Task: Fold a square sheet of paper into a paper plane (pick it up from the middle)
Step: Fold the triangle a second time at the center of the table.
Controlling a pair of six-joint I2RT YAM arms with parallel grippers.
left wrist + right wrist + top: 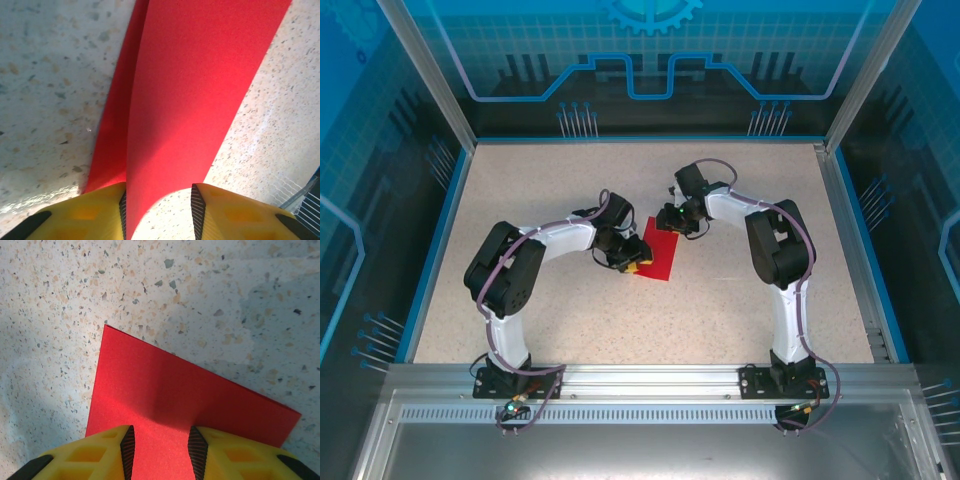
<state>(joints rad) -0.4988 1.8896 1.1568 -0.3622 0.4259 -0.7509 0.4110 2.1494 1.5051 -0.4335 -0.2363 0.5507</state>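
Item: square sheet of paper (658,258), bright red; lies near the middle of the speckled worktop (740,300), between the two arms; no plane shape visible.
Left gripper (626,264): at the sheet's near-left edge; released, jaws spread; in the left wrist view the red paper runs up between the yellow fingers (95,215), its left side close against one pad, a darker red strip alongside.
Right gripper (160,445): over the sheet's far side; released, jaws spread, nothing clamped; the sheet lies flat on the worktop beneath, one corner pointing away.
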